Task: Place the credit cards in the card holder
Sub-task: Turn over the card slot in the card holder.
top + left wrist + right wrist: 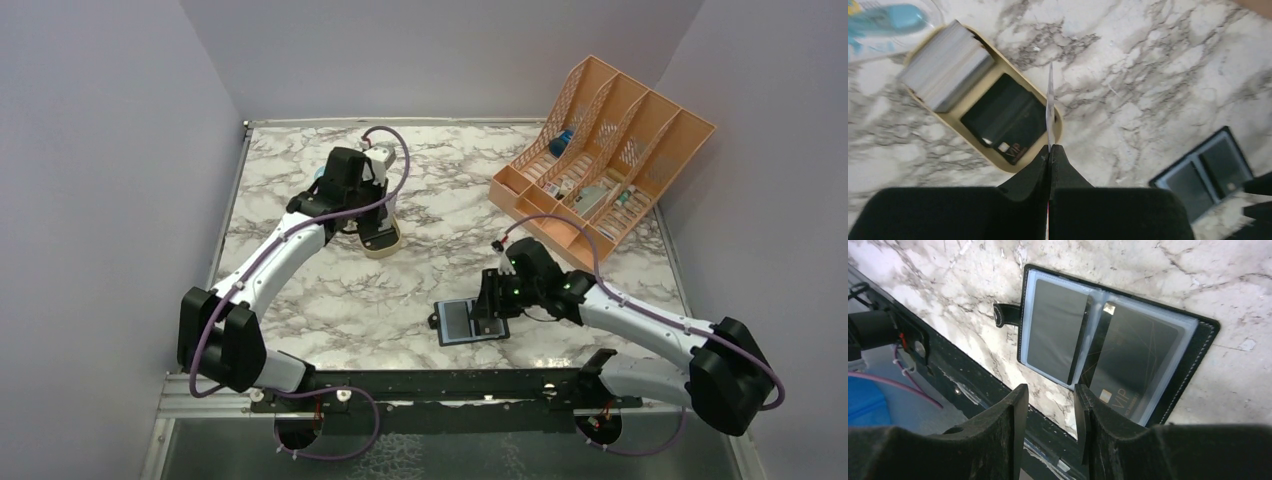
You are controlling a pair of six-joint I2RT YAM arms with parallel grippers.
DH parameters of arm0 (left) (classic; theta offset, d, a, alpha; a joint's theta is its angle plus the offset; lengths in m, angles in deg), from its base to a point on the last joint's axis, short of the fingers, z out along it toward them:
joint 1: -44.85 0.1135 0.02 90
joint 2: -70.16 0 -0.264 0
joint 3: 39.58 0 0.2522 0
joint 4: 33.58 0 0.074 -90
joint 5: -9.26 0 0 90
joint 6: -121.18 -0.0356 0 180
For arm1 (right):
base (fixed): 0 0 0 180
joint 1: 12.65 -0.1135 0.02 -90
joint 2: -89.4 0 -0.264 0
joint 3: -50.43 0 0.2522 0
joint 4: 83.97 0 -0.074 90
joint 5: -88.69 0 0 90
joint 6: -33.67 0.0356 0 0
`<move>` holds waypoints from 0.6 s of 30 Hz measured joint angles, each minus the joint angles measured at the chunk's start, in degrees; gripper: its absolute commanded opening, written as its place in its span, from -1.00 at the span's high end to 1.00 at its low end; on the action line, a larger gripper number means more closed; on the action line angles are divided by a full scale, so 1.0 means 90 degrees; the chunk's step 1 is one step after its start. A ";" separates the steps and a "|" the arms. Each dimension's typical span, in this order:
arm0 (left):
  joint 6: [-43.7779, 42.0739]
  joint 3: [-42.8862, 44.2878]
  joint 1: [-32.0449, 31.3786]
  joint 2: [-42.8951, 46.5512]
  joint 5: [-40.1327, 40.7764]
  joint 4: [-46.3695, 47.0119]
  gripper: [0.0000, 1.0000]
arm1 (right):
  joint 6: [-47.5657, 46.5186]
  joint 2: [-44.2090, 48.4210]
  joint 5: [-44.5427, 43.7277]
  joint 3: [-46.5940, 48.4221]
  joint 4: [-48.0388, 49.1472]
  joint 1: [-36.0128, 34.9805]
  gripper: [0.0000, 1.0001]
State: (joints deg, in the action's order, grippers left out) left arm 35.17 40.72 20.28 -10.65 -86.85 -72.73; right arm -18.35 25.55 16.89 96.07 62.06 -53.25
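Left wrist view first: what is the left gripper (1049,150) doing?

Its jaws are pressing together on a credit card (1050,100), which is showing edge-on, standing upright at the frame's centre and crossing the right end of the gold tin (976,94).

What is lying in that tin?

A stack of pale cards (945,62) is filling its upper-left end, and a dark VIP card (1008,120) is lying flat in the other half.

And where is the card holder (1205,172) sitting?

It is lying open on the marble table (1158,65) at the lower right of that frame, well apart from the tin. In the top external view it is sitting low and right of centre, with the right gripper (490,308) hanging over its right half.

Is that one gripping anything?

No. In the right wrist view its fingers (1003,430) are standing apart at the bottom of the frame with nothing between them, just beside the holder's near edge. Pocketed cards (1055,330) are showing dark behind both clear sleeves.
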 measured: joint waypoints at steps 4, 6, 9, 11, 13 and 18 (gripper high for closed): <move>0.1044 -0.0539 0.0386 0.0136 -0.1326 0.0197 1.00 | 0.0107 -0.0338 -0.0578 0.0372 -0.0347 -0.0580 0.21; 0.1532 -0.0877 0.0454 0.0211 -0.1955 0.0437 1.00 | 0.0163 -0.0498 -0.0869 0.0551 -0.0461 -0.0833 0.19; 0.2271 -0.1336 0.0517 0.0277 -0.2810 0.0840 1.00 | 0.0313 -0.0690 -0.1358 0.0797 -0.0702 -0.1200 0.11; 0.2783 -0.1608 0.0529 0.0277 -0.3351 0.1161 1.00 | 0.0418 -0.0831 -0.1644 0.0950 -0.0833 -0.1392 0.08; 0.3089 -0.1785 0.0542 0.0277 -0.3755 0.1319 1.00 | 0.0525 -0.1032 -0.1950 0.1139 -0.1008 -0.1593 0.05; 0.3453 -0.1957 0.0559 0.0279 -0.4184 0.1513 1.00 | 0.0748 -0.1455 -0.2441 0.1523 -0.1309 -0.2040 -0.01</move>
State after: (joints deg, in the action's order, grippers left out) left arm 66.25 23.11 25.30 -8.14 -124.51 -59.11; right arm -11.62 12.45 -5.08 109.78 50.28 -71.61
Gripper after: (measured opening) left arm 0.010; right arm 0.487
